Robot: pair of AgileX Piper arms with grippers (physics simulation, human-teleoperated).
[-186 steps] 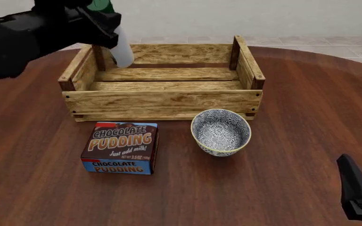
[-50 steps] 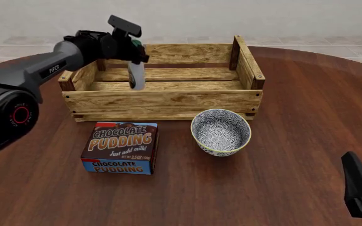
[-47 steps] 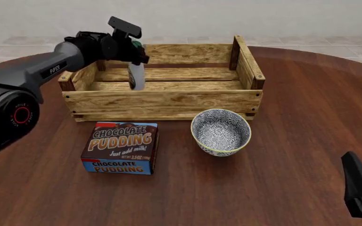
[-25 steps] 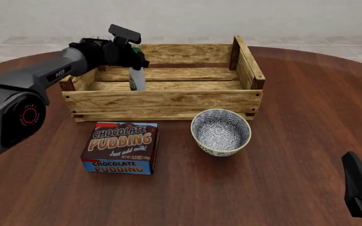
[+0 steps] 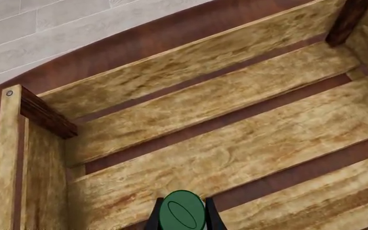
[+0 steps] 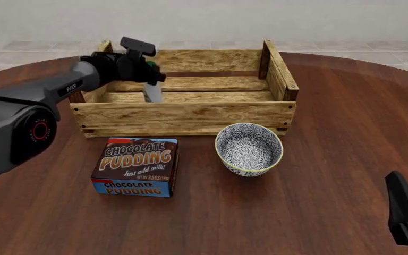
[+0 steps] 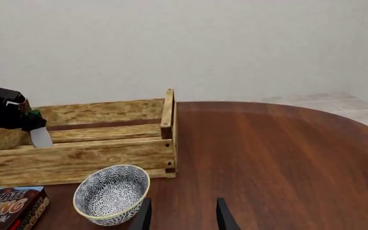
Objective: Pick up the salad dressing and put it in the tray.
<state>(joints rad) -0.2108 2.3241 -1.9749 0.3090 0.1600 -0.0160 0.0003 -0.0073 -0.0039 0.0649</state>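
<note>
Now the left gripper's fingers (image 5: 211, 218) sit clamped on either side of the dark green cap of the salad dressing (image 6: 151, 92), and the left gripper (image 6: 144, 68) holds the bottle by its top, body hanging down and slightly tilted inside the tray (image 6: 189, 114), at its left end. Whether the base touches the slats I cannot tell. The bottle looks light, rigid and smooth; a grip at the cap or neck suits it, though a slim body held so high can swing and may topple on release. Compared with half a second ago, the bottle sits a little lower in the tray and the arm has drawn nearer the left wall. The right gripper (image 7: 182, 215) waits low over the table (image 6: 317, 202), fingers parted and empty, well apart from the patterned bowl (image 6: 248, 149) and the pudding box (image 6: 136, 166).
</note>
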